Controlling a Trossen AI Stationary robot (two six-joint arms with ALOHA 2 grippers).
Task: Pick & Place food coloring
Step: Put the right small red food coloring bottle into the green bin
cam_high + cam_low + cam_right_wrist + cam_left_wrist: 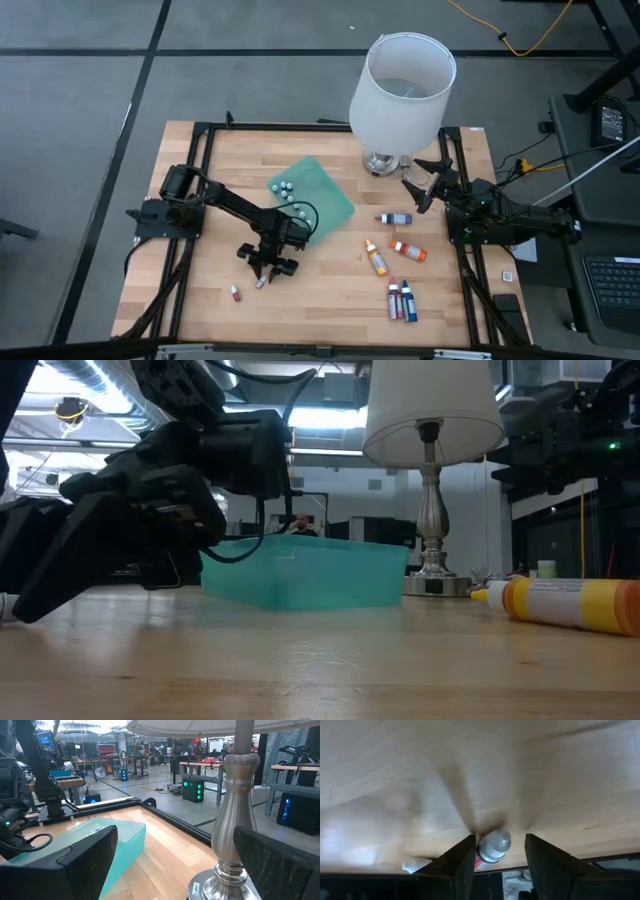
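My left gripper (268, 270) is low over the near left part of the table, open, pointing down. A tiny red bottle with a white cap (492, 848) lies on the wood between its fingers; the high view shows this bottle (260, 284) too. A second tiny bottle (235, 292) lies to its left. More white-capped tiny bottles (283, 187) rest in the top of the green box (318, 197). Finger-sized bottles lie on the table's right half: purple (394, 218), red-orange (408, 250), orange (376, 258), red and blue (401, 300). My right gripper (419, 186) waits open by the lamp base. My left gripper comes from above with one finger (462, 862) close against the tiny bottle's red body (481, 861) and the other finger (545, 865) apart from the cap. Whether the near finger touches the bottle, I cannot tell. The bottle lies on its side on the table.
A lamp with a big white shade (402, 88) and a metal stem (235, 820) stands at the far right, just before my right gripper (175, 837). In the low view the orange bottle (570, 603) lies at the right, and the box (305, 573) sits mid-table. Black frame rails edge the table.
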